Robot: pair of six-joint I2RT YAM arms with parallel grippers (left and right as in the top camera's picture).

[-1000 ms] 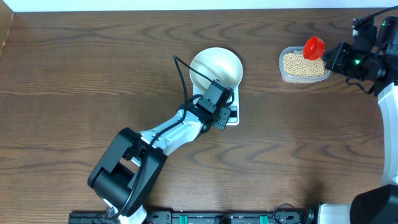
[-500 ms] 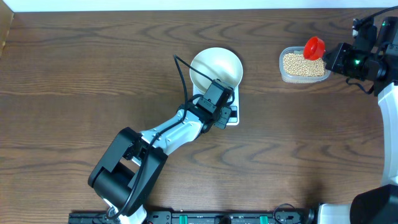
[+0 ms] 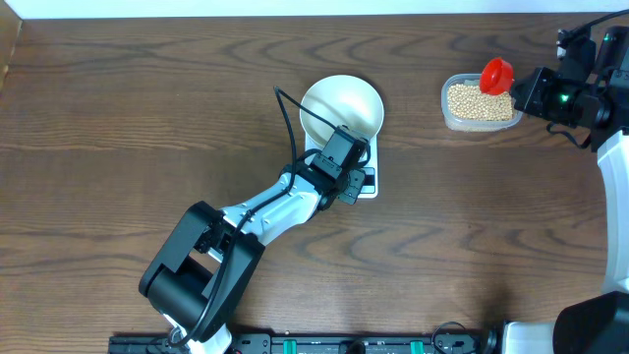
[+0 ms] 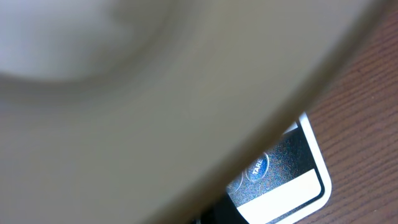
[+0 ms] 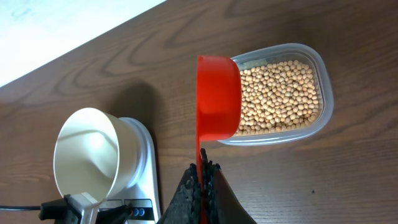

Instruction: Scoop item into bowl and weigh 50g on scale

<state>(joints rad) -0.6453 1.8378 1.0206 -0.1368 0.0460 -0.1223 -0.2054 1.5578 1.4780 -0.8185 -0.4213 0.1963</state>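
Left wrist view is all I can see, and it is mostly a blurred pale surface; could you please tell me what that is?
Observer: It is the side of a round white bowl, which stands on the scale.
Operator: Thank you. Is anything in the bowl?
Observer: No, its inside is bare in both the overhead and right wrist views.
Operator: Where are the beans, please?
Observer: The beans are in a clear tub on the table to the right of the bowl. The right gripper holds a red scoop by its handle over the tub's edge.
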